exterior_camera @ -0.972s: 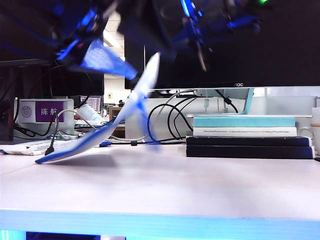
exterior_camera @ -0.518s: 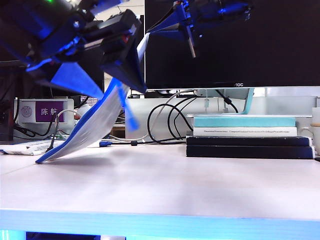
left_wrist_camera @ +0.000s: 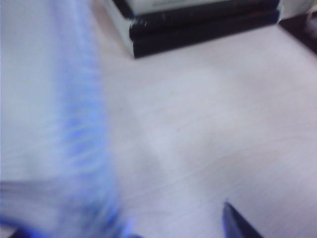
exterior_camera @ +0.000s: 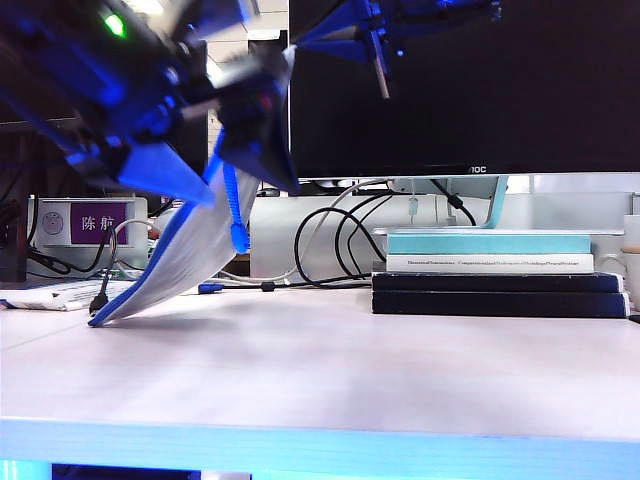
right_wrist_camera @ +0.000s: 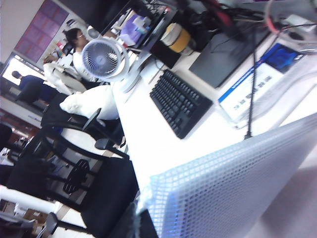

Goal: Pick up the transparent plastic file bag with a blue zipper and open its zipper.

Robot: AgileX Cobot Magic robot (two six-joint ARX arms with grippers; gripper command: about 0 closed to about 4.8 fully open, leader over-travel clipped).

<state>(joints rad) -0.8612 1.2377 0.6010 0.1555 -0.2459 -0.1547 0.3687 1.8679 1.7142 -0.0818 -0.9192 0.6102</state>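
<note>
Transparent plastic file bag (exterior_camera: pixel 185 255) is hanging tilted over the left side of the table (exterior_camera: pixel 330 370), lower corner touching the surface, upper end up at the grippers. I see the right gripper (exterior_camera: pixel 285 60) at the bag's top corner, jaws pressed together, pinching the mesh (right_wrist_camera: pixel 233 188). Left gripper (exterior_camera: pixel 215 150) sits just beside the bag's upper part, jaws spread wide, one on each side of the blue zipper (exterior_camera: pixel 233 205) edge; I can't tell if they touch it. Left wrist view is blurred: bag (left_wrist_camera: pixel 49 124), stacked books (left_wrist_camera: pixel 198 25) beyond.
</note>
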